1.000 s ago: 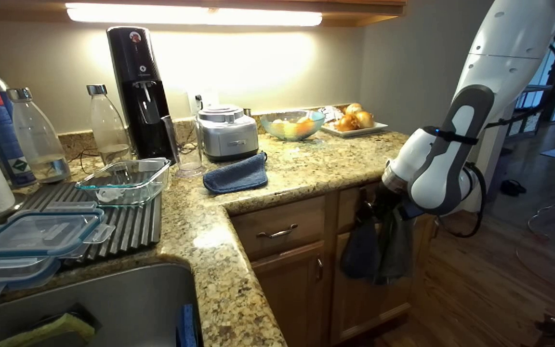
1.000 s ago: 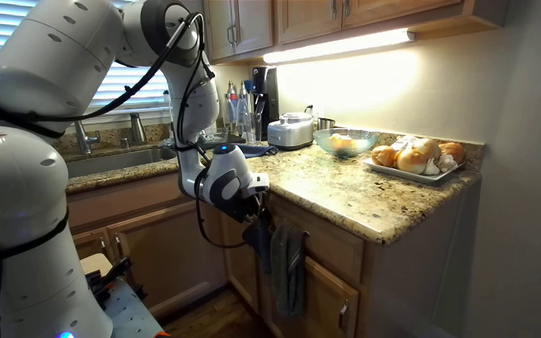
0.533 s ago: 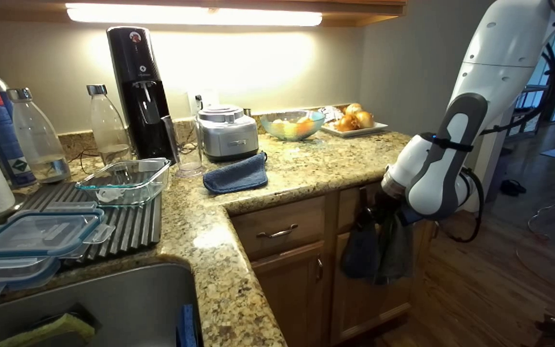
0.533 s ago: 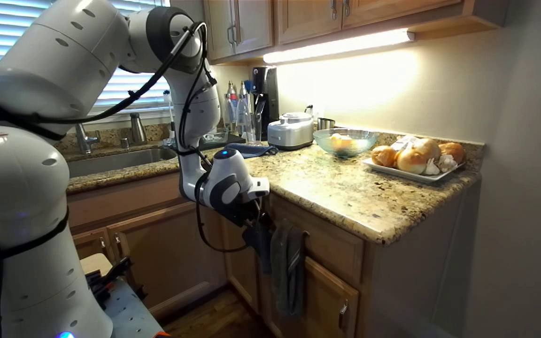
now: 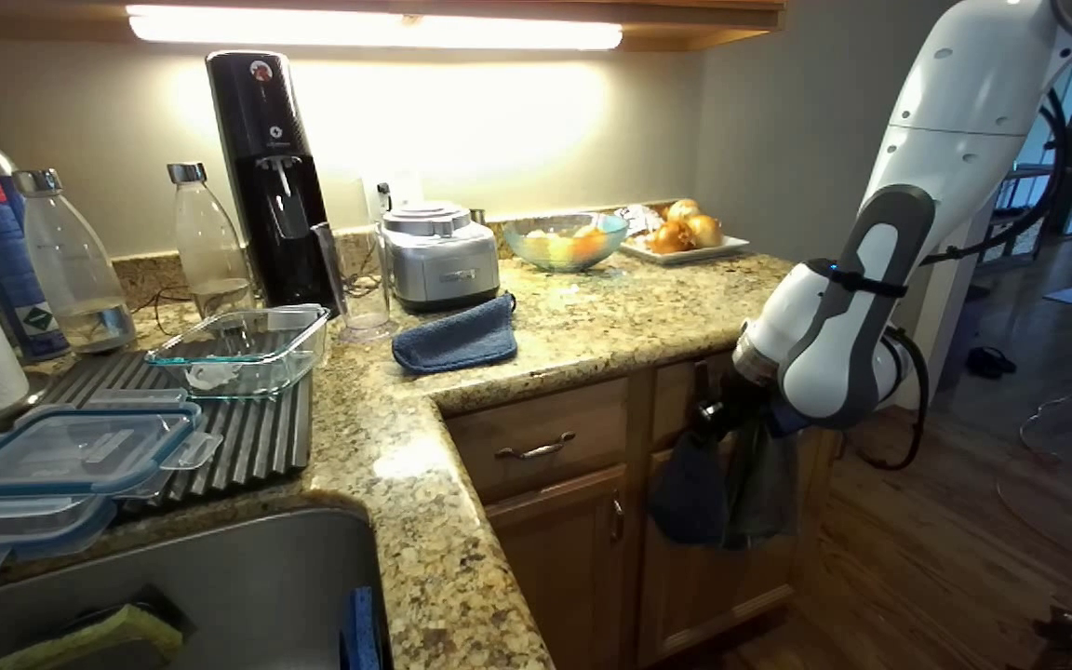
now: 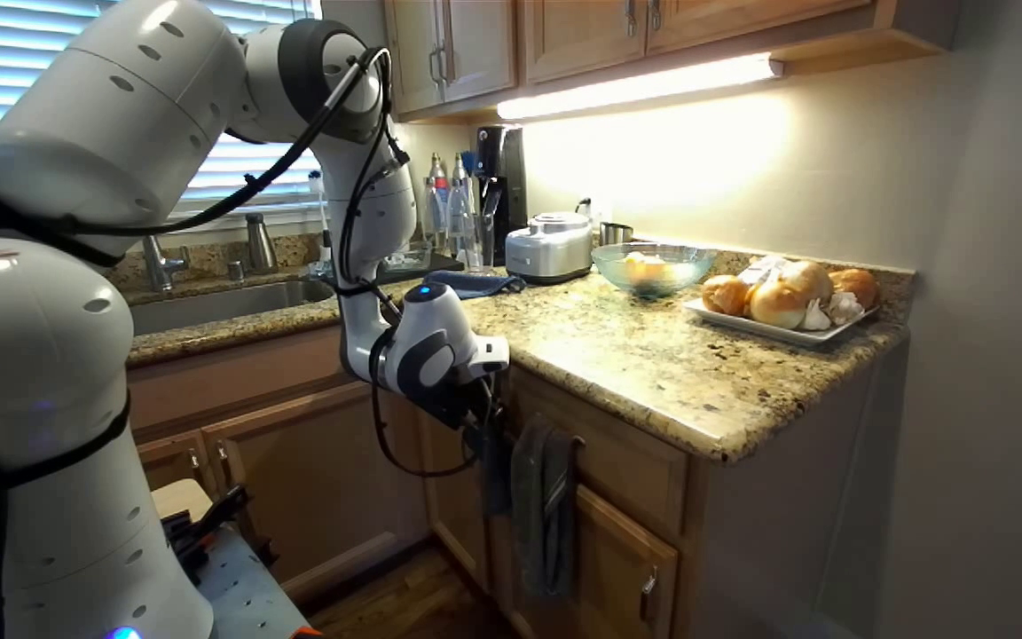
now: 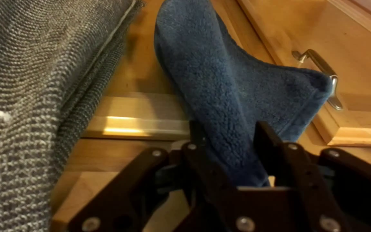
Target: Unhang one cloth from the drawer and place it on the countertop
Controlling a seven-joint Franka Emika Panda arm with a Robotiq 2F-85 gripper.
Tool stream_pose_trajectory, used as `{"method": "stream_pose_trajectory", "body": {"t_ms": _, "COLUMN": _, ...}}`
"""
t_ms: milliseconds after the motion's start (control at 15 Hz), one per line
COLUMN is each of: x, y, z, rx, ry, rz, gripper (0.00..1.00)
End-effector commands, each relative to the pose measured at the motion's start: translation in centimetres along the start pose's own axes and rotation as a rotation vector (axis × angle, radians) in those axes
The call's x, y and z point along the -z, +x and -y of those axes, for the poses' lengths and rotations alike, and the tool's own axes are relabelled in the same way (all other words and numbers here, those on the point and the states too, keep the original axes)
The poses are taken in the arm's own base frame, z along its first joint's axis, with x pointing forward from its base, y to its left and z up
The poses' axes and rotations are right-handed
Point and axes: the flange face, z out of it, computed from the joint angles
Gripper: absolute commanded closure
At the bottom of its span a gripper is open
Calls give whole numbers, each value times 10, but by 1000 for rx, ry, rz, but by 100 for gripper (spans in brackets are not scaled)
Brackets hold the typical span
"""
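- Gripper (image 7: 230,132) sits low in front of the drawer (image 6: 635,461), fingertips pointing down. Its 2 fingers stand partly apart with the cloth (image 7: 204,64) running between them; cannot tell whether they pinch it or only flank it.
- Cloth: slate-blue, limp, narrow between the fingers, flaring wider past the fingertips. Hangs below the gripper in both exterior views; its top end is too hidden to read.
- Greyer cloth (image 6: 546,506) just beside the gripper, hanging on the drawer; 1 end of the drawer handle (image 6: 578,441) shows next to it.
- Door handle (image 7: 320,69) on the gripper's opposite side from the greyer cloth; a flap of the slate-blue cloth reaches over part of it in the wrist view.
- Countertop (image 6: 626,377) above the gripper. On it, well apart from the gripper: folded blue towel (image 5: 457,340), glass bowl (image 6: 695,264), white plate (image 6: 746,325) of onions (image 6: 777,304).
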Motion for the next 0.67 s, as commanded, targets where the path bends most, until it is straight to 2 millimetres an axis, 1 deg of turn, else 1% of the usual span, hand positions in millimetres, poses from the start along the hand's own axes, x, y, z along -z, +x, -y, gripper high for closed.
{"method": "stream_pose_trajectory", "body": {"t_ms": 0, "x": 3, "y": 3, "z": -1, "rx": 9, "ry": -15, "rz": -9, "gripper": 83}}
{"method": "stream_pose_trajectory", "body": {"t_ms": 67, "x": 4, "y": 3, "z": -1, "rx": 9, "ry": -16, "rz": -11, "gripper": 90}}
{"method": "stream_pose_trajectory", "body": {"t_ms": 267, "x": 10, "y": 3, "z": 0, "rx": 16, "ry": -11, "rz": -11, "gripper": 94}}
{"method": "stream_pose_trajectory", "body": {"t_ms": 333, "x": 13, "y": 3, "z": 0, "rx": 20, "ry": -10, "rz": -12, "gripper": 94}}
{"method": "stream_pose_trajectory", "body": {"t_ms": 400, "x": 17, "y": 4, "z": 2, "rx": 24, "ry": -6, "rz": -15, "gripper": 91}}
{"method": "stream_pose_trajectory", "body": {"t_ms": 600, "x": 29, "y": 9, "z": 5, "rx": 36, "ry": 10, "rz": -27, "gripper": 91}}
